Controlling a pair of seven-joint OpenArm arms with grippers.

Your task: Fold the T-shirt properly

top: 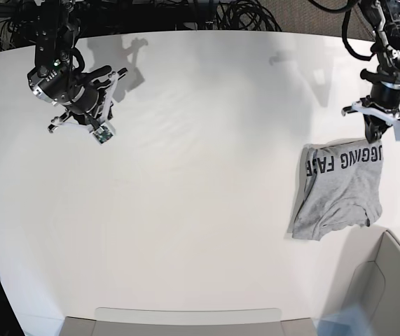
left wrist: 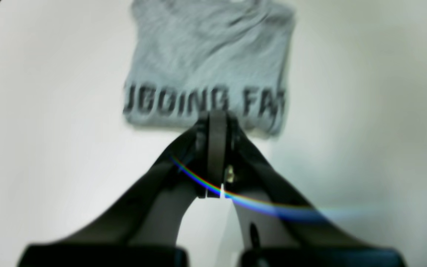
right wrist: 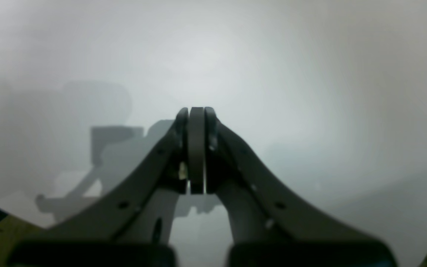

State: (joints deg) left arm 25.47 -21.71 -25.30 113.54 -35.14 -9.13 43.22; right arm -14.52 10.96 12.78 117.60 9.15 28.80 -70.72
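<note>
Lying folded into a compact rectangle, the T-shirt rests flat on the white table, close to the table's edge on the side of my left arm. Its grey cloth is wrinkled, and a line of bold black letters runs along the edge that is nearest to my left gripper. In the base view this lettered edge points toward the far side of the table, and the plain edge points toward the near side.

My left gripper hovers well above this lettered edge. In my left wrist view the tips meet right where the letters end, over the border of the cloth. The jaws are pressed together, with no gap between them. No bit of the cloth is caught between them, because the T-shirt lies flat on the table below them.

My right gripper is well apart from the T-shirt, at the opposite side of the table, and only the bare white surface is under it. Its jaws are also pressed together, with nothing between them. Its shadow falls on the table beside it.
</note>
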